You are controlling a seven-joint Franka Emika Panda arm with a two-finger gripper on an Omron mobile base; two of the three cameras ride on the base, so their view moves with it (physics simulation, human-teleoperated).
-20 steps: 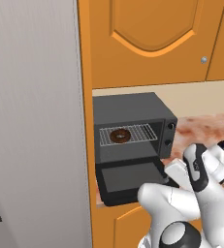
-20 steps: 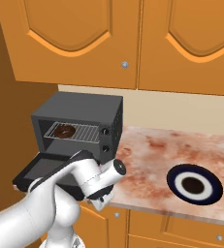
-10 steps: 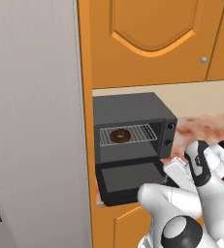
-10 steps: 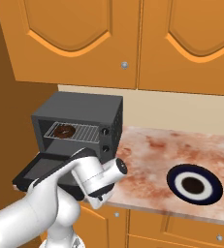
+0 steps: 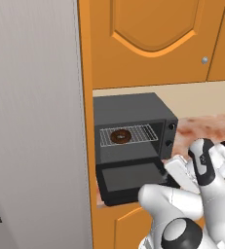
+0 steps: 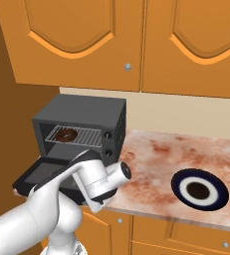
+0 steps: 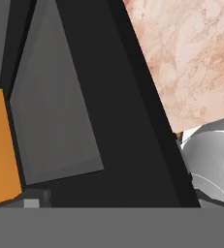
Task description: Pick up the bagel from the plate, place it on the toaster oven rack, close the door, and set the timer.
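The bagel (image 5: 120, 136) (image 6: 65, 134), a dark brown ring, lies on the toaster oven rack (image 5: 144, 132) (image 6: 89, 135) inside the black oven. The door (image 5: 128, 181) (image 6: 42, 172) hangs open, folded down almost flat in front of the cavity. My gripper (image 5: 168, 171) hovers low at the door's right edge, open and holding nothing; its fingers are hidden by the hand. The hand view looks closely down at the door (image 7: 60, 111) and its grey window. The plate (image 6: 185, 180) sits bare on the counter to the right.
Two knobs (image 5: 171, 127) (image 6: 106, 135) are on the oven's right front panel. Orange wall cabinets (image 6: 86, 45) hang above and a grey tall panel (image 5: 36, 121) stands left of the oven. The marble counter (image 6: 156, 154) stretches to the right. My arm bends over the counter's front edge.
My wrist has risen a little and shifted slightly right beside the open door. The door has begun to tilt up slightly; the bagel, rack and plate have not moved.
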